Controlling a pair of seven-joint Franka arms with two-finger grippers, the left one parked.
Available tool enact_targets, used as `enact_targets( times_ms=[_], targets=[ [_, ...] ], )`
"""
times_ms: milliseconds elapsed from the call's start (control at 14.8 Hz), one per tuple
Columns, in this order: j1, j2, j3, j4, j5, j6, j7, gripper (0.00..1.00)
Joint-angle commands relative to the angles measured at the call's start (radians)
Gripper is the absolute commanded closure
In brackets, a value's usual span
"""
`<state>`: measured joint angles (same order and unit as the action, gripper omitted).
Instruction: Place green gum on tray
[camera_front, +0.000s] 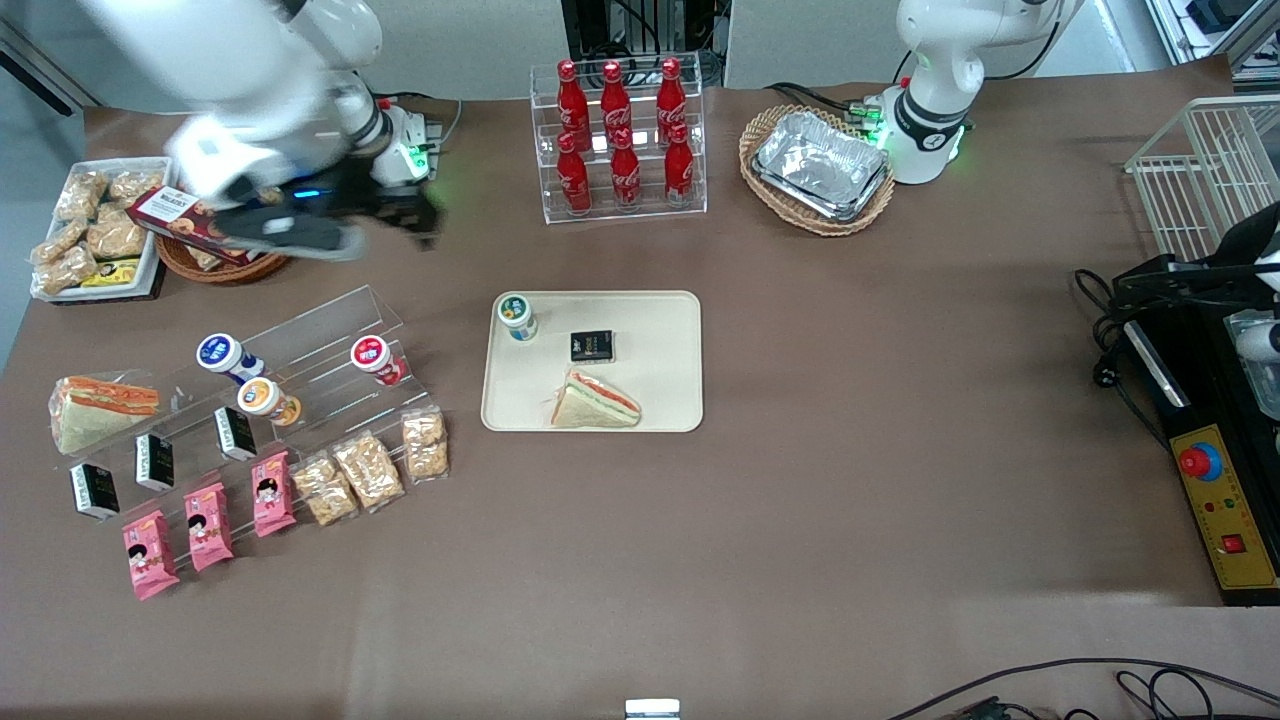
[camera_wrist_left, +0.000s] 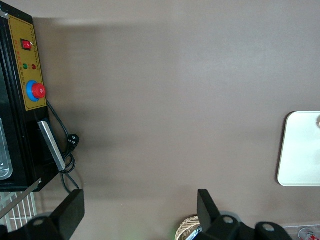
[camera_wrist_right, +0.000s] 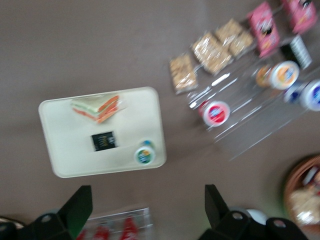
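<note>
Your gripper (camera_wrist_right: 147, 189): the two fingers (camera_wrist_right: 80, 205) are spread wide with nothing between them. They touch nothing. The front view shows the gripper (camera_front: 400, 215) in the air above the table, beside a wicker basket (camera_front: 215, 262) of snack packs. It is farther from the front camera than the tray and well apart from it.

The green gum (camera_front: 517, 316) stands upright on the cream tray (camera_front: 660, 400), lid up. It sits in the tray corner that is farthest from the front camera and toward the working arm's end of the table. The wrist view shows the same: the gum (camera_wrist_right: 145, 154) is just inside the tray's (camera_wrist_right: 65, 150) rim.

Sharing the tray:
- a small black packet (camera_front: 591, 346), near the gum but not touching it
- a wrapped sandwich (camera_front: 597, 402), nearer the front camera, at the tray's edge

Toward the working arm's end there is a clear stepped stand (camera_front: 330, 325). It carries a blue-lidded bottle (camera_front: 220, 353), a red-lidded bottle (camera_front: 371, 354) and an orange-lidded bottle (camera_front: 258, 397).

A clear rack of red cola bottles (camera_front: 620, 140) stands farther from the front camera than the tray.
</note>
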<state>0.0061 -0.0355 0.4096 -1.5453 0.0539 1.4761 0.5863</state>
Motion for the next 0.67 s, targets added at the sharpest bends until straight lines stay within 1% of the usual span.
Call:
enact_targets(
  times_ms=[0, 135, 270, 472, 540, 607],
  targets=[
    [-0.097, -0.046, -0.107, 0.001, -0.006, -0.039, -0.348, 0.00],
    [-0.087, -0.040, -0.216, 0.004, -0.049, -0.025, -0.513, 0.00],
    [-0.084, -0.031, -0.297, 0.005, -0.051, -0.010, -0.624, 0.00],
    [-0.032, 0.000, -0.424, 0.014, -0.054, 0.001, -0.648, 0.00],
    [-0.012, 0.003, -0.452, 0.014, -0.051, 0.000, -0.657, 0.00],
    [-0.009, 0.005, -0.457, 0.014, -0.051, 0.000, -0.654, 0.00]
  ],
)
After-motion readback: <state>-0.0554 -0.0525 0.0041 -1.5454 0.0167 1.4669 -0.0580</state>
